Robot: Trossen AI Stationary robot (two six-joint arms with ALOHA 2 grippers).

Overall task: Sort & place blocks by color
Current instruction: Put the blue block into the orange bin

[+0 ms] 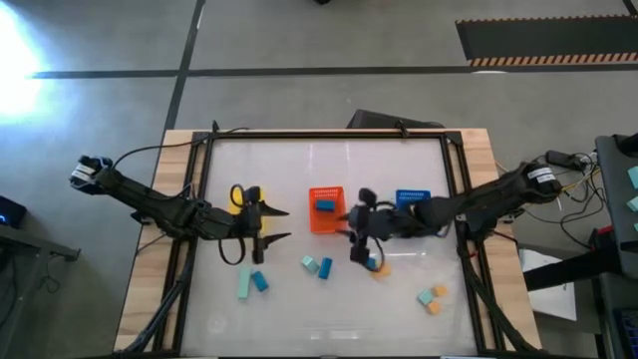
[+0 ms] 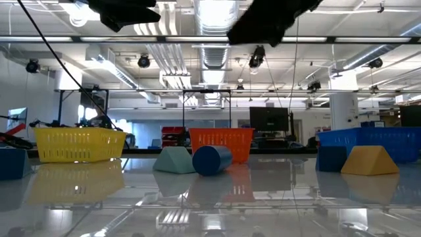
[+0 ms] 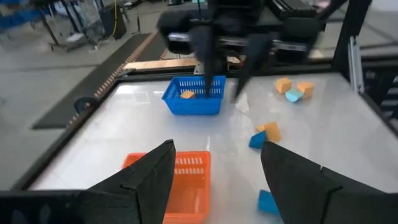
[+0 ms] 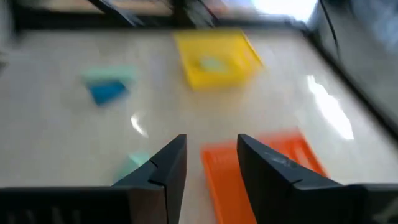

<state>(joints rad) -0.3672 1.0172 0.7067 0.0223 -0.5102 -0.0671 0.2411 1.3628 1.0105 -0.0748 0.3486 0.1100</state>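
In the right wrist view we see everything smeared: the yellow basket [image 4: 217,57] holds a pale shape we cannot name, and the orange basket [image 4: 261,177] runs off the frame's edge. From above, the left arm covers most of the yellow basket, and a block [image 1: 377,265] under the right gripper [image 1: 359,244] is perhaps orange, half hidden. In the low view both arms are cut off at the top.

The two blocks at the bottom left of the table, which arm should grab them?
Probably the left. Its end effector is open and empty, well above the teal block and blue block. The right end effector sits farther away, between the baskets.
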